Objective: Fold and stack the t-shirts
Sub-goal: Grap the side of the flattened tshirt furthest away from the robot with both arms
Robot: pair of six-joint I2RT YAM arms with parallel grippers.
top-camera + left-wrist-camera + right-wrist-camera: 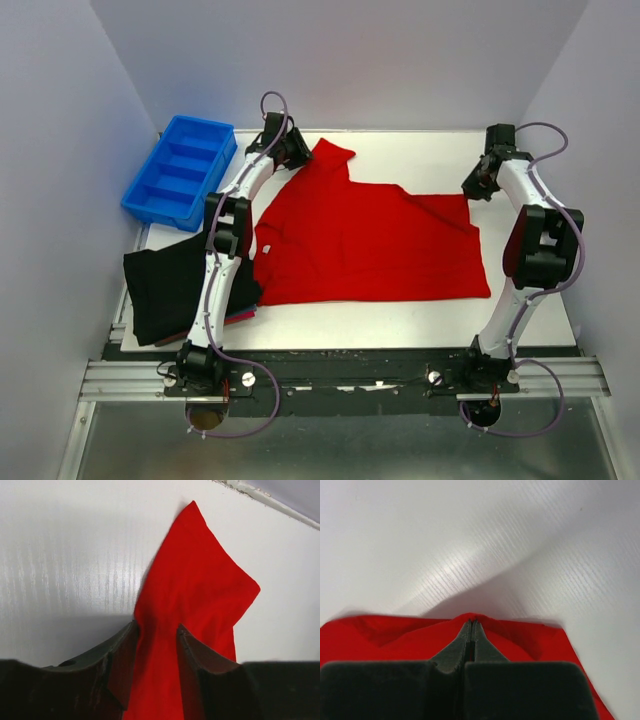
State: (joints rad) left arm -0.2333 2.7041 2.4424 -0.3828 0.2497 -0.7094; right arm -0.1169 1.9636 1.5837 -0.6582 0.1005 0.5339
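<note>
Plain pale grey walls enclose a white ribbed plastic tabletop on three sides; a silver aluminium rail frame edges its near side.

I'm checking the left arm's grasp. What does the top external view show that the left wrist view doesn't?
Only the top view: the blue bin, the folded black t-shirt at the near left, and the right gripper at a far corner of the red t-shirt. Only the left wrist view: the fingers of the left gripper flanking a bunched strip of cloth; whether they pinch it is unclear. Both: the red t-shirt and the white table.
</note>
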